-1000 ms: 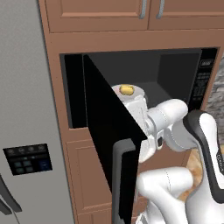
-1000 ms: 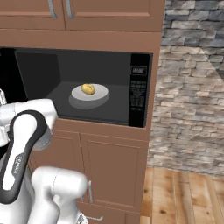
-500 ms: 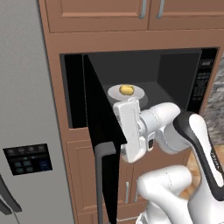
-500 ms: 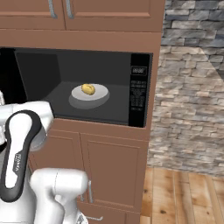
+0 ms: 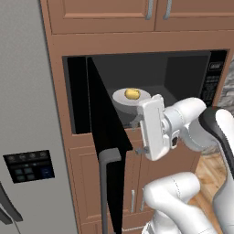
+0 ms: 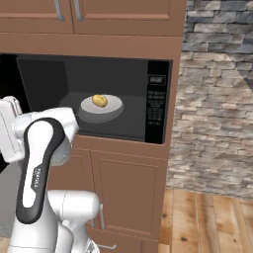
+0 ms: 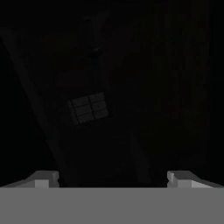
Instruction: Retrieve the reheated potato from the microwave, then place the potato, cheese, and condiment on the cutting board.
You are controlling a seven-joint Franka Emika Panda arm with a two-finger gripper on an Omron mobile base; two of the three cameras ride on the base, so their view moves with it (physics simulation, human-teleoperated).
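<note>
The microwave point(image 5: 151, 87) is opened; the potato point(image 6: 100, 101) is unretrieved at 12 o'clock; the tool is point(image 5: 137, 135) spread wide.

A tall grey fridge point(image 5: 27, 114) is seen at the far left. A small dark panel with buttons point(image 5: 28, 167) is set into the fridge's front, low down. To the right of the fridge, brown wooden cupboards point(image 5: 137, 13) with grey handles are seen up high. More brown cupboard doors point(image 6: 128, 192) are seen lower down, also to the right of the fridge. A grey stone wall point(image 6: 217, 99) is found far to the right of the fridge. A wooden floor point(image 6: 212, 222) is laid below that wall.
</note>
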